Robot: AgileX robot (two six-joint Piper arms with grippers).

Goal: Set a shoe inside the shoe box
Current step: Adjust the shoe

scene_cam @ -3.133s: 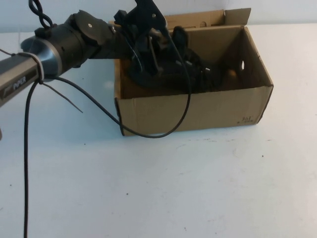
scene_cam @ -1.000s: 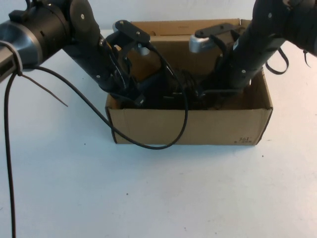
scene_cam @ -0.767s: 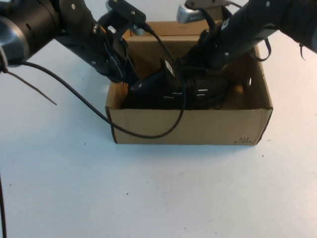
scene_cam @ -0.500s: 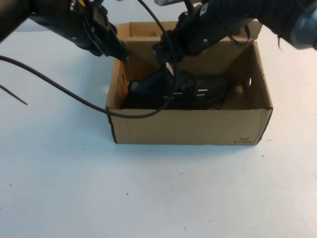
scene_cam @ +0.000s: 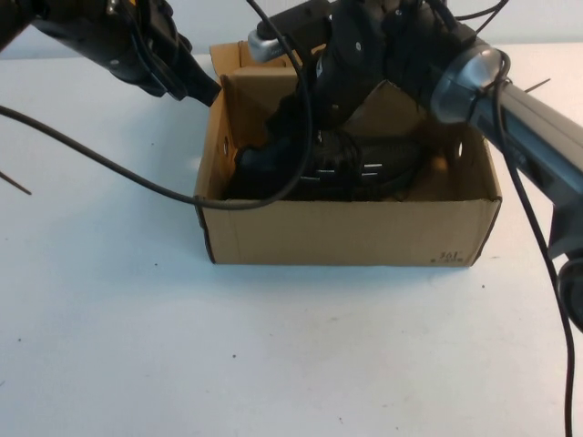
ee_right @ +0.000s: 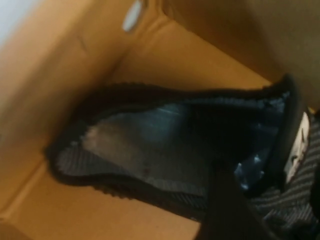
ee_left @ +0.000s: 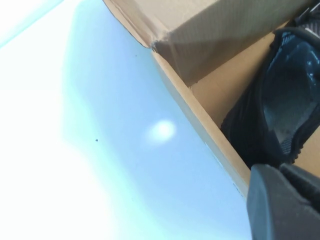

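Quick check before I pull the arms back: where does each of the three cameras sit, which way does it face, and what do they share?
High: raised on the robot's side, looking down at the shoe box; left pincer and right pincer show.
Left wrist: above the box's outer edge, facing the table; a finger shows.
Right wrist: inside the box, facing the shoe; a dark finger shows.
Shared: shoe and box.

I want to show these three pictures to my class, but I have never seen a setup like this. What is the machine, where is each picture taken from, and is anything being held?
It is a robot with two arms, each ending in a gripper. One camera looks down at a white table; the other two sit on the wrists. On the table stands a brown cardboard shoe box with a black shoe lying inside. The left gripper, shut, is above the box's left wall. The right gripper hangs over the shoe's opening; its wrist camera looks straight down into it. Nothing is held: the shoe rests in the box.
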